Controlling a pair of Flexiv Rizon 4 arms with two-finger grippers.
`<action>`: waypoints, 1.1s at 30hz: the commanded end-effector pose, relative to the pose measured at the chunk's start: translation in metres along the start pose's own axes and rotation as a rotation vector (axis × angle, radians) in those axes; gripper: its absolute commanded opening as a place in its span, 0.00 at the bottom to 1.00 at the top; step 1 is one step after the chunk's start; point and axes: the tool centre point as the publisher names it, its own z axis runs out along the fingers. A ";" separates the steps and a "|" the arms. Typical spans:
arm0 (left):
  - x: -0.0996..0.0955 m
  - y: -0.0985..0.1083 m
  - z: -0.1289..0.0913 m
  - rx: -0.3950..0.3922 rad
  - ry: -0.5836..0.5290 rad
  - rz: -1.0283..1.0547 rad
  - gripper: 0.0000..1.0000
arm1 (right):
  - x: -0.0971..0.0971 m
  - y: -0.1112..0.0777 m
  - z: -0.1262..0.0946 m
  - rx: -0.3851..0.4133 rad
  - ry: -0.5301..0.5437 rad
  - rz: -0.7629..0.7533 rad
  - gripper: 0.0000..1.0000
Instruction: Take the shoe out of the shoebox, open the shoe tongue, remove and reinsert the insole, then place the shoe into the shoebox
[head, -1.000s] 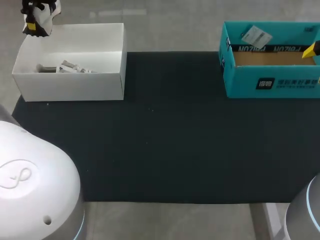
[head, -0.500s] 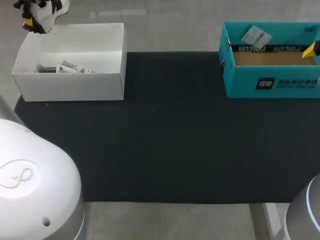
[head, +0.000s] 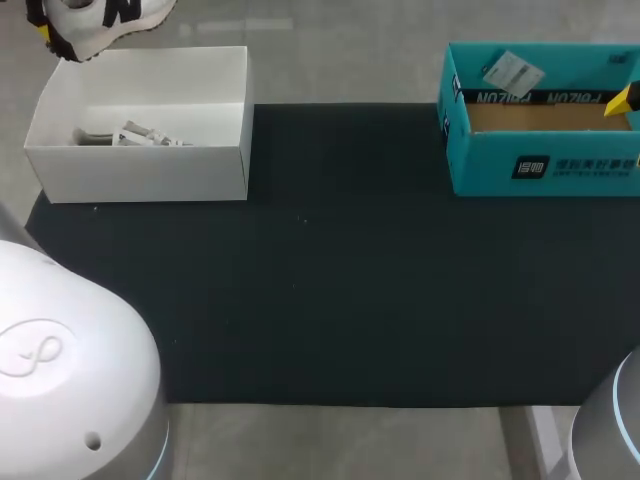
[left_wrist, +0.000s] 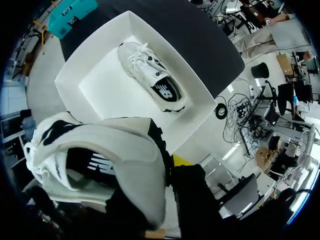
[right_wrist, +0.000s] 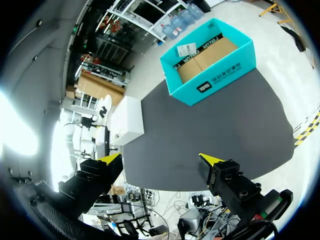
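The left fingers are clamping the shoe above the shoebox; all later steps are waiting. The right fingers are hanging apart.

The left gripper sits in the head view's upper left corner, clamped on the shoe. The right gripper, at that view's right edge, holds its fingers spread wide.

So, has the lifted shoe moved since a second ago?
Yes. In the head view the lifted shoe now reaches further right along the white shoebox's far edge.
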 end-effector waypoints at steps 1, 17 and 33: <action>0.007 -0.001 -0.001 0.017 -0.052 0.419 0.00 | 0.000 0.000 0.001 0.000 -0.002 0.002 1.00; -0.001 0.001 0.015 -0.048 -0.044 0.832 0.00 | 0.000 0.000 0.001 0.000 -0.002 0.002 1.00; -0.013 0.003 0.045 -0.043 -0.102 0.830 0.00 | 0.000 0.000 0.001 0.000 -0.002 0.002 1.00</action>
